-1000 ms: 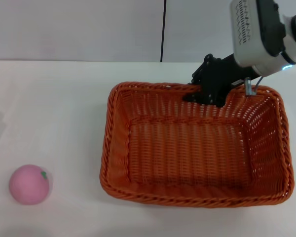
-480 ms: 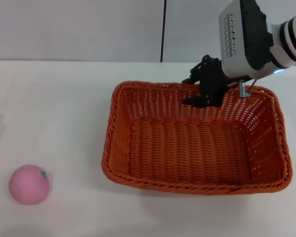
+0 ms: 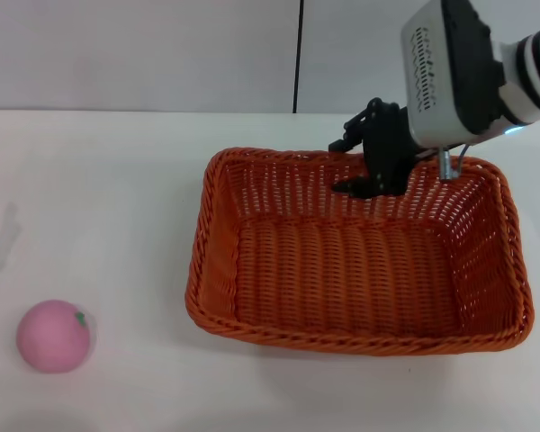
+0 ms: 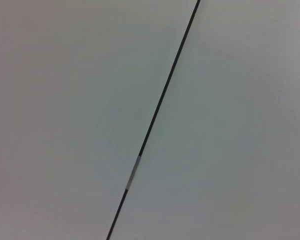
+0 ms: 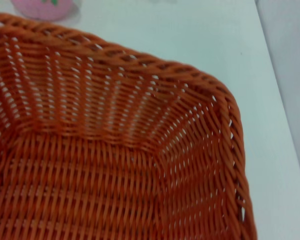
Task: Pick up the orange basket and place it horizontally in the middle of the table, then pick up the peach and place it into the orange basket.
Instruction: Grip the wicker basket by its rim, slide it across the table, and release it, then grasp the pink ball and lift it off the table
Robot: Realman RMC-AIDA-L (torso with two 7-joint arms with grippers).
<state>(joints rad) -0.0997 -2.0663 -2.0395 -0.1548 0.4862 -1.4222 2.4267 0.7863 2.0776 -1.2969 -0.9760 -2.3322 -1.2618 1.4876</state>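
The orange basket [image 3: 351, 270] lies flat on the white table [image 3: 108, 180], right of the middle, its long side running across the head view. My right gripper [image 3: 343, 166] hangs over the basket's far rim and is open. One finger is outside the rim and one inside, and nothing is held. The right wrist view looks down into the basket [image 5: 115, 165] at one of its corners. The pink peach [image 3: 53, 336] rests on the table at the near left, well apart from the basket. Its edge [image 5: 42, 6] also shows beyond the rim in the right wrist view. My left gripper is out of view.
A grey wall with a dark vertical seam [image 3: 297, 54] stands behind the table's far edge. The left wrist view shows only that wall and the seam [image 4: 155, 120]. A faint shadow [image 3: 0, 238] falls on the table at the far left.
The basket's near side shifted back and it settled flat on the table. My right gripper let go of the far rim and opened. The peach has not moved.
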